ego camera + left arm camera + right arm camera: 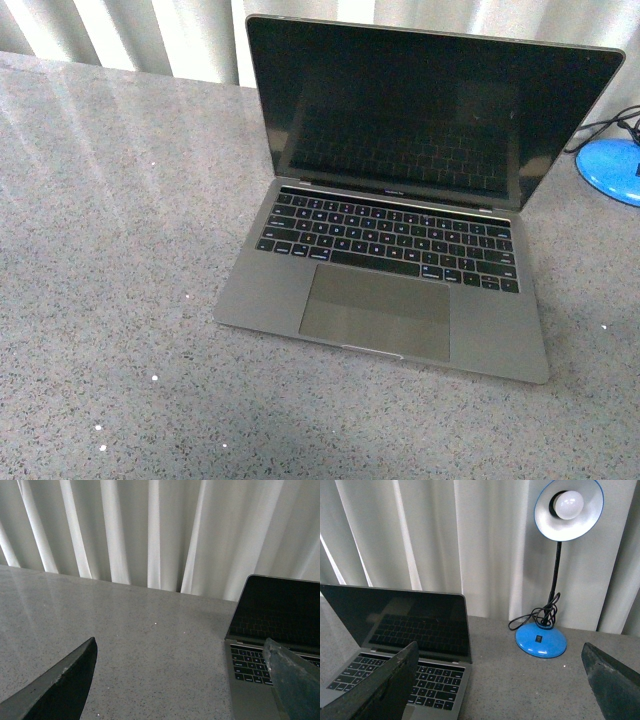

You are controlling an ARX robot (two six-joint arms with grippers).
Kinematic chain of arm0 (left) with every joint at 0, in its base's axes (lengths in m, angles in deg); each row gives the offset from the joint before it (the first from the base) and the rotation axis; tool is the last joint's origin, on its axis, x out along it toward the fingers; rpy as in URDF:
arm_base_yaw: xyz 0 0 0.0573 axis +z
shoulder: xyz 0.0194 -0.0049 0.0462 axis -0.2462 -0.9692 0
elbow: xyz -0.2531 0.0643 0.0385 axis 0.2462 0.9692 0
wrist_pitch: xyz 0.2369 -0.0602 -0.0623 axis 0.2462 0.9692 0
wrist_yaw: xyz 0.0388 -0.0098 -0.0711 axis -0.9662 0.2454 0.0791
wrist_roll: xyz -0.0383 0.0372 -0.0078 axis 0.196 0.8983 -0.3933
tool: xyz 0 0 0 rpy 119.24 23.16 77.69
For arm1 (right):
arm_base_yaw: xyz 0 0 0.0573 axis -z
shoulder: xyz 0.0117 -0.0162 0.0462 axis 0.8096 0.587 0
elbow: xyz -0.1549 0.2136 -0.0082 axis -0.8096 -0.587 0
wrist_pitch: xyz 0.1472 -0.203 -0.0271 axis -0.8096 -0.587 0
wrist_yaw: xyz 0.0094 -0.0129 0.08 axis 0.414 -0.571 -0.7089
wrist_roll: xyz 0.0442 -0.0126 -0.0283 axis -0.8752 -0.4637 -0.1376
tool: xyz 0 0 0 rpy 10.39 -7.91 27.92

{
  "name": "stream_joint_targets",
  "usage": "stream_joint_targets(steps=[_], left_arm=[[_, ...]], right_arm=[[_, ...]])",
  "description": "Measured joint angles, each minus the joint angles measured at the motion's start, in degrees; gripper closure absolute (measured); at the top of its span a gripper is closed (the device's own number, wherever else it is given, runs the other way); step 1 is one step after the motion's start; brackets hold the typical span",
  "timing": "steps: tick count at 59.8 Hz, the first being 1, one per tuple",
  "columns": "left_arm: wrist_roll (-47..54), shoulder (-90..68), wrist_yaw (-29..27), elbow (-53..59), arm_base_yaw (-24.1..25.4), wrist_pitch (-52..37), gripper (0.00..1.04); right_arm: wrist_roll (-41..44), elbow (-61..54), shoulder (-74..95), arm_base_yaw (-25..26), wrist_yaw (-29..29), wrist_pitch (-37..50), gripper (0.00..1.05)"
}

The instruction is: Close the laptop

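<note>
We note the laptop (392,238) open on the speckled grey table (120,250), screen dark. A blue desk lamp (541,641) stands near its right side. The left gripper (180,642) and right gripper (500,646) are both spread, apparently empty.

On our left pincer (180,641) we see only two fingers (60,690): dark, almost black wedges with a matte, slightly rough face, tapering to blunt tips. Our right pincer (500,646) shows the same pair of fingers (380,690), charcoal and grainy, with paler grey along their edges.
</note>
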Motion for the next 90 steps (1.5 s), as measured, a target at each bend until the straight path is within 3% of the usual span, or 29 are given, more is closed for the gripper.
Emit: stream_joint_targets(steps=[90], left_arm=[[0.00,0.00,0.00,0.00,0.00,0.00,0.07]], right_arm=[[0.00,0.00,0.00,0.00,0.00,0.00,0.10]])
